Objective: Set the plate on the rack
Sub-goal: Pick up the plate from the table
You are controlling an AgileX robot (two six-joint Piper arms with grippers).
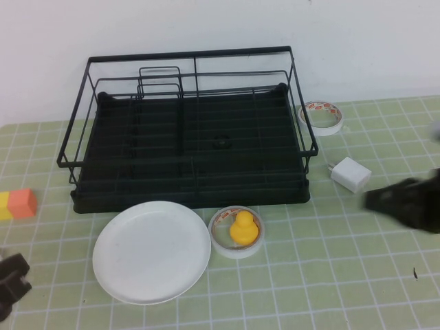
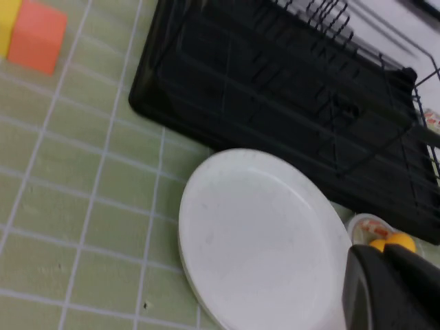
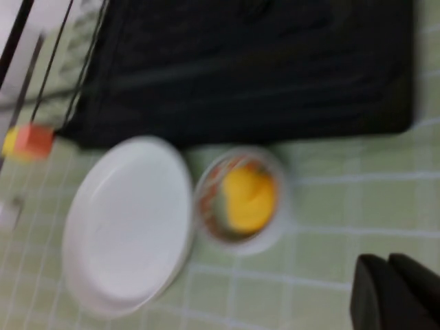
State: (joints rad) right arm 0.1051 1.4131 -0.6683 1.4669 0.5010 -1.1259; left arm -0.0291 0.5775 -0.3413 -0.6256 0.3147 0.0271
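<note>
The plain white round plate (image 1: pixel 152 251) with its shallow raised rim lies flat on the green checked tablecloth (image 1: pixel 323 275), just at the 6 o'clock side of the large black wire dish rack (image 1: pixel 189 130), towards that rack's left half and not on it. Touching or nearly touching the plate at its 3 o'clock edge is a white tape ring (image 1: pixel 236 233) with a small yellow rubber duck (image 1: pixel 243 227) sitting in its middle. A second white tape ring (image 1: pixel 321 116) lies by the rack's 3 o'clock side, and a white square plug adapter (image 1: pixel 350 173) lies near it at its 5 o'clock. An orange and yellow block (image 1: pixel 18 204) rests at the rack's 8 o'clock. The left gripper (image 1: pixel 12 280) sits at the table's 8 o'clock corner, well apart from the plate; its jaws are closed on nothing. The right gripper (image 1: pixel 404 201) hovers at 3 o'clock, jaws closed on nothing.
</note>
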